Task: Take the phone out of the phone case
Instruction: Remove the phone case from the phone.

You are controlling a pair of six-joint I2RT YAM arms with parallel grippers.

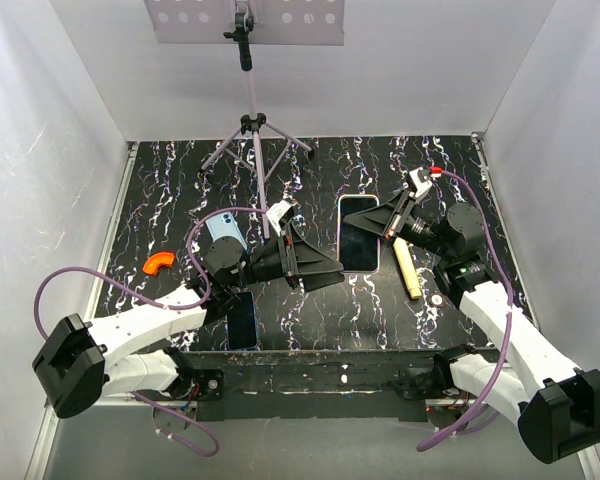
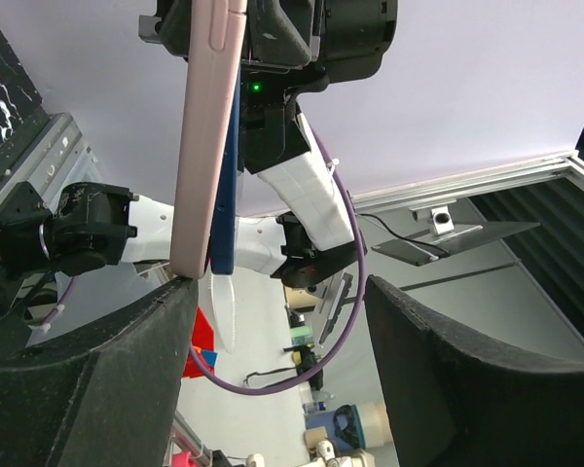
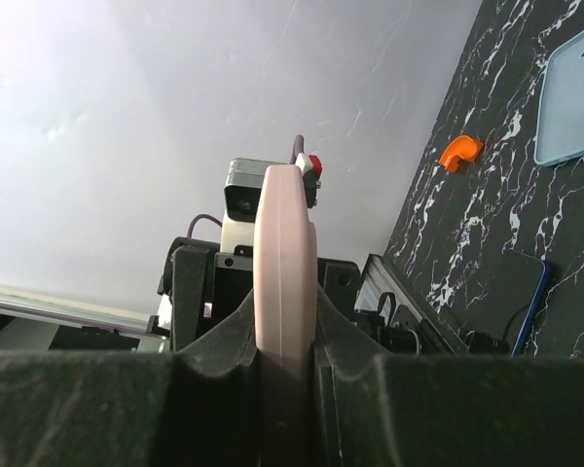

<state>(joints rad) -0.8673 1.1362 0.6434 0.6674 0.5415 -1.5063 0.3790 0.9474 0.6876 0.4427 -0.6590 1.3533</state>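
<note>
The phone in its pink case (image 1: 358, 232) is held above the table, screen up. My right gripper (image 1: 387, 223) is shut on its right long edge. In the right wrist view the pink case (image 3: 285, 253) stands edge-on, pinched between my right gripper's (image 3: 285, 341) black pads. My left gripper (image 1: 330, 272) is open at the phone's near-left corner. In the left wrist view the pink case (image 2: 209, 136) runs edge-on down to my left gripper's (image 2: 277, 284) left finger (image 2: 127, 360), with a blue edge behind it. The gap between the jaws is empty.
A light blue empty case (image 1: 223, 232) lies left of centre, also in the right wrist view (image 3: 569, 97). A dark phone (image 1: 242, 320) lies near the front edge. An orange piece (image 1: 160, 262) is at the left. A cream stick (image 1: 408, 268) lies right of the phone. A tripod (image 1: 252, 125) stands at the back.
</note>
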